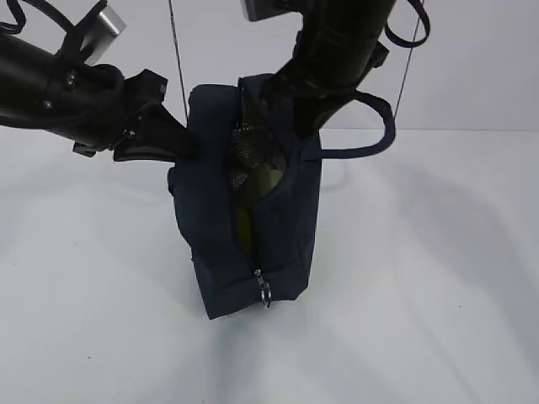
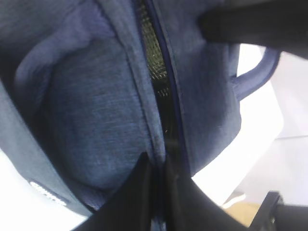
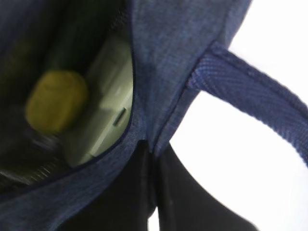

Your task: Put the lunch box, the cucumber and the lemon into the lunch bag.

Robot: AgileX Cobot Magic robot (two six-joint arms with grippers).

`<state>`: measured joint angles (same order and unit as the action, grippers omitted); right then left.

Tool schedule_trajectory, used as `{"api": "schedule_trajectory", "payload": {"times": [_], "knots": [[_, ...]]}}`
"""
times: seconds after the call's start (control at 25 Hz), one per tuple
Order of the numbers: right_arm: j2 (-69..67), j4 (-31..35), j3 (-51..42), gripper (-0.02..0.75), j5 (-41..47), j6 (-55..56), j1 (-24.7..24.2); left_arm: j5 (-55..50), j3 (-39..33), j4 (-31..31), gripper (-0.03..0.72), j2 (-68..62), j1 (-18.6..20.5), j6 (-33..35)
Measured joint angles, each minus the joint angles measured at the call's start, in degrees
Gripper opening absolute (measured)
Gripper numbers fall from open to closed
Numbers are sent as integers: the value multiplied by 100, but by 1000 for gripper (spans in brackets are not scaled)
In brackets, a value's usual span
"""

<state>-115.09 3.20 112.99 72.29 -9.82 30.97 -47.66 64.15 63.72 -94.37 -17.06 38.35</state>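
The navy lunch bag (image 1: pixel 253 244) stands on the white table with its top zipper parted. My left gripper (image 1: pixel 184 145) is shut on the bag's left rim; the left wrist view shows its fingers (image 2: pixel 139 192) pinching fabric beside the zipper gap (image 2: pixel 161 91). My right gripper (image 1: pixel 290 118) is shut on the right rim, and the right wrist view has its fingers (image 3: pixel 134 192) clamped on the bag's edge (image 3: pixel 159 96). Inside lie the yellow lemon (image 3: pixel 55 101), the lunch box with its pale green lid (image 3: pixel 113 110), and a blurred dark green length that looks like the cucumber (image 3: pixel 72 41).
A metal ring pull (image 1: pixel 264 291) hangs at the zipper's near end. One loop handle (image 1: pixel 383 126) sticks out to the right behind my right arm. Two thin cables (image 1: pixel 177 50) hang at the back. White tabletop (image 1: pixel 421 295) lies all round the bag.
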Motion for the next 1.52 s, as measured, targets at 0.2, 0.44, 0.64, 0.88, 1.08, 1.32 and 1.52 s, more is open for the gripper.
{"api": "schedule_trajectory", "payload": {"times": [0.2,0.44,0.64,0.88,1.08,1.32,1.52], "knots": [[285,-33,-786,21,-11,12,-26,165,0,54,8,0,-98,0],[393,-215,-901,21,-56,167,-93,844,0,54,8,-13,-751,37],[538,-251,-901,21,-68,229,-402,1295,0,149,8,-200,-942,56],[710,-104,-1328,21,-292,238,-491,1575,0,239,8,-417,-942,68],[1174,41,-2467,21,-1378,252,-491,1710,0,248,8,-417,-942,89],[1349,475,-3053,21,-2510,-88,-491,1895,0,248,8,-417,-942,218],[1349,916,-3334,21,-3178,-330,-491,2053,0,248,8,-417,-942,429]]}}
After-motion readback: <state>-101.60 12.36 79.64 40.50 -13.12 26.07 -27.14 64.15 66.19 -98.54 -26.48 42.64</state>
